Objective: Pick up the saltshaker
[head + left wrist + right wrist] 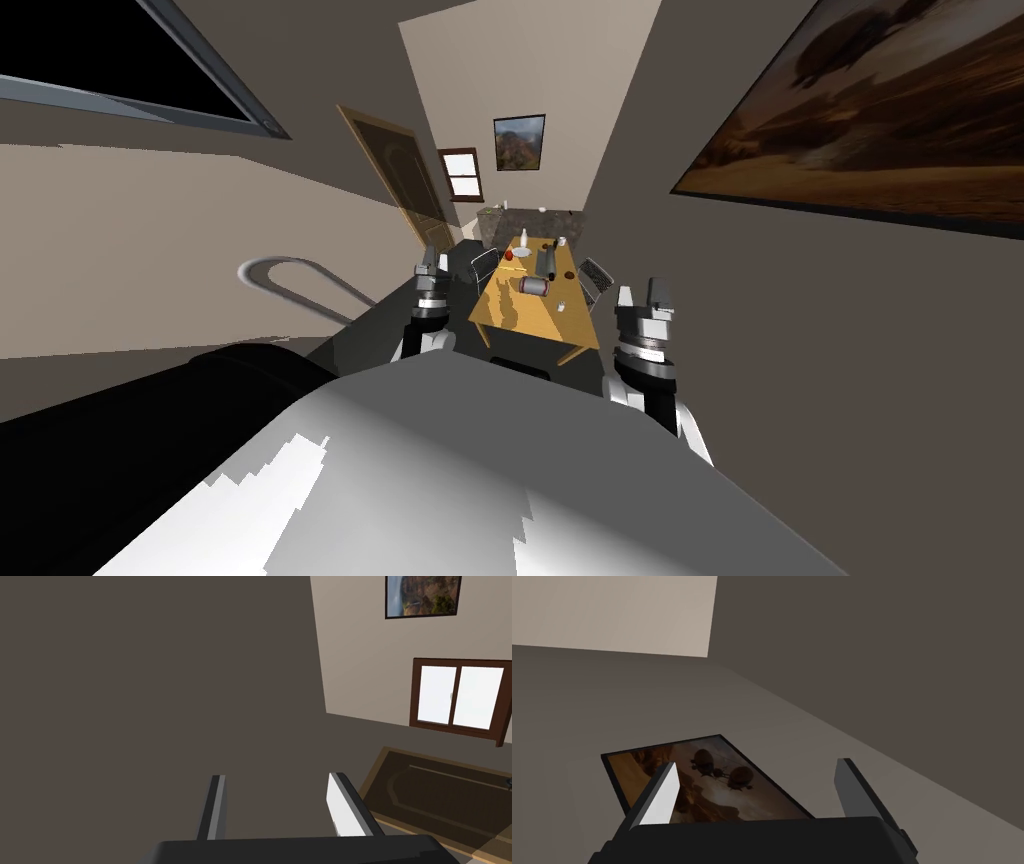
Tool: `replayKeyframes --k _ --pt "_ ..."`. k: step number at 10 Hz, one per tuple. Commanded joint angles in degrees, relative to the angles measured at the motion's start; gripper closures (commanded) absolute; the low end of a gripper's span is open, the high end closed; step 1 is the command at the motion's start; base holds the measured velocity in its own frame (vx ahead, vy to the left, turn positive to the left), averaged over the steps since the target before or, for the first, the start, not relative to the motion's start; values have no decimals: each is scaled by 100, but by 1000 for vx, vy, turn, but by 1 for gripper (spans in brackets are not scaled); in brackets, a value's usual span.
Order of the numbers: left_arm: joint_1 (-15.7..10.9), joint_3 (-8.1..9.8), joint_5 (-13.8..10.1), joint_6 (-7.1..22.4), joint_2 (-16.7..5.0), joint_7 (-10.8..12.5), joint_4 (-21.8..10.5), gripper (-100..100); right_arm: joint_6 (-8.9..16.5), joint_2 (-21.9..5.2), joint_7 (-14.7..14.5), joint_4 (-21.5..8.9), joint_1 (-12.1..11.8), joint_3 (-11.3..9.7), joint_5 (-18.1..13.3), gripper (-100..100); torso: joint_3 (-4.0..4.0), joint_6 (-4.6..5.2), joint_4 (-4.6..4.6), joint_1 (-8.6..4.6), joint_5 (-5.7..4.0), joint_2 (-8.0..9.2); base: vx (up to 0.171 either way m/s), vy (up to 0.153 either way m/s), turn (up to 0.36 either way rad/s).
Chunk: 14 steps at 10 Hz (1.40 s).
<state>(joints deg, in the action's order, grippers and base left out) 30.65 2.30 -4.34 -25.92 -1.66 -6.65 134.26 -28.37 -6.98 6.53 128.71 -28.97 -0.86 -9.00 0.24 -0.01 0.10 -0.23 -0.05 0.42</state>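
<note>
The table (535, 320) is far off, so the left gripper (434, 262) and right gripper (641, 293) are just held up, fingers (342, 806) spread wide, holding nothing.

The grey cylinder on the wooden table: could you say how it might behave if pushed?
The grey cylinder lies on its side on the wooden table, so it would probably roll. It looks smooth and rigid, so likely slippery but shape-keeping.
</note>
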Motion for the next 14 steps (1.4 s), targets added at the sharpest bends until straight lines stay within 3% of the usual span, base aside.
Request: replayKeyframes --k 1,3,4,8,10,11,14 --pt "0 0 0 0 0 0 0 0 -40 -91 -31 -209 53 -24 -35 -100 0 0 0 0 0 0 -76 -44 55" --pt "0 0 0 0 0 0 0 0 -68 -448 -97 -588 117 -133 -146 -100 -9 0 -3 6 1 -16 -77 -30 159" --pt "0 0 0 0 0 0 0 0 -68 -453 -97 -682 117 -133 -146 -100 -7 0 -3 6 1 -11 -74 -15 55" --pt "1 0 0 0 0 0 0 0 -95 -1049 -205 -1390 260 -353 -334 -100 -8 3 -3 7 1 -15 -76 -21 157" --pt "2 0 0 0 0 0 0 0 -95 -1049 -205 -1540 260 -353 -334 -100 -14 3 -5 10 1 -25 -33 -10 38" --pt "2 0 0 0 0 0 0 0 -98 -1252 -241 -1782 320 -441 -400 -100 -19 4 -7 14 2 -34 -36 2 160" --pt "1 0 0 0 0 0 0 0 -98 -1451 -277 -2190 384 -535 -467 -100 -15 0 -5 14 3 -26 -50 -4 140"
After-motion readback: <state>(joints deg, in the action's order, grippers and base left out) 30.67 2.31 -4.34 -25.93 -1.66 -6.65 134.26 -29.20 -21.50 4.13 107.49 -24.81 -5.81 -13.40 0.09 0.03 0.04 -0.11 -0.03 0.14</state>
